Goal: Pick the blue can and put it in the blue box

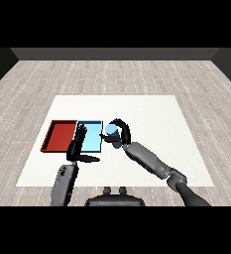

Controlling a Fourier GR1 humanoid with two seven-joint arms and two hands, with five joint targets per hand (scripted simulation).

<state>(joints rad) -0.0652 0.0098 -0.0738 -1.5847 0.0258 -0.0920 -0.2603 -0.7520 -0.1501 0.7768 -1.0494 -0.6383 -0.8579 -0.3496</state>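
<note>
White worktop (151, 119), square and flat, set on a floor of pale grey wooden planks (137, 74) with a dark wall along the far side. Side by side on its near left part, touching: red tray (58, 135) on the left, light blue tray (93, 135) on the right. Right hand (123, 133), on its grey forearm (149, 161) from the lower right, curled round the blue can (112, 134), clamped on it just beside the blue tray's right edge; whether lifted or resting, impossible to tell. Left hand (79, 145) over the near edge where the two trays meet, fingers straight and apart, pointing away, thumb out to the right, holding nothing.
</note>
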